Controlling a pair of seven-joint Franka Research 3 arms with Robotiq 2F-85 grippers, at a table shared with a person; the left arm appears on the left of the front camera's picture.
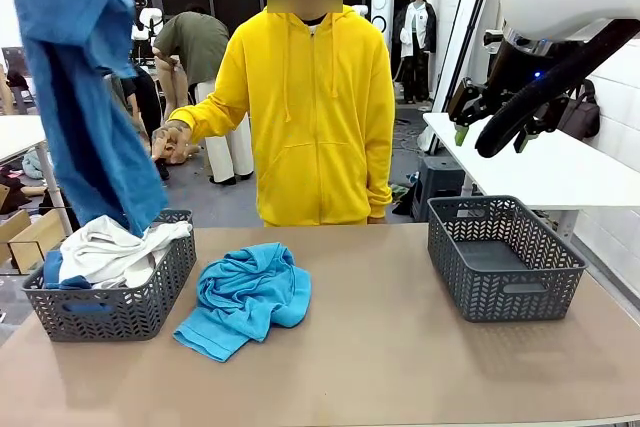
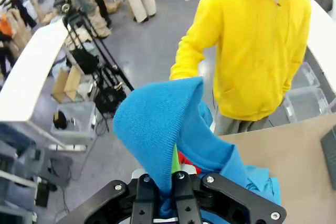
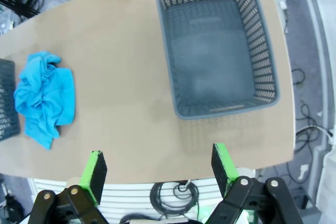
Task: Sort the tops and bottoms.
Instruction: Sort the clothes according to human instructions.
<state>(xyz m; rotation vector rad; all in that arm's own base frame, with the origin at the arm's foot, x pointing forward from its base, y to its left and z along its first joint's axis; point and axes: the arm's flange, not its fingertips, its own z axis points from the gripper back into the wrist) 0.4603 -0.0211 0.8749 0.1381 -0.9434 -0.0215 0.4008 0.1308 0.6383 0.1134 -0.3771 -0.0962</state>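
Note:
A royal blue garment (image 1: 85, 97) hangs high over the table's left end, its lower hem reaching the left grey mesh basket (image 1: 150, 297). In the left wrist view my left gripper (image 2: 165, 182) is shut on a fold of this blue garment (image 2: 157, 124). A white garment (image 1: 115, 247) lies in the left basket on top of some blue cloth. A turquoise garment (image 1: 245, 297) lies crumpled on the table beside that basket. My right gripper (image 1: 490, 135) hovers high at the right, open and holding nothing (image 3: 160, 174).
The right grey mesh basket (image 1: 505, 292) has nothing in it. A person in a yellow hoodie (image 1: 315, 107) stands at the far edge of the table. A white table (image 1: 540, 167) stands behind at the right. Bare tabletop (image 1: 380, 347) lies between the baskets.

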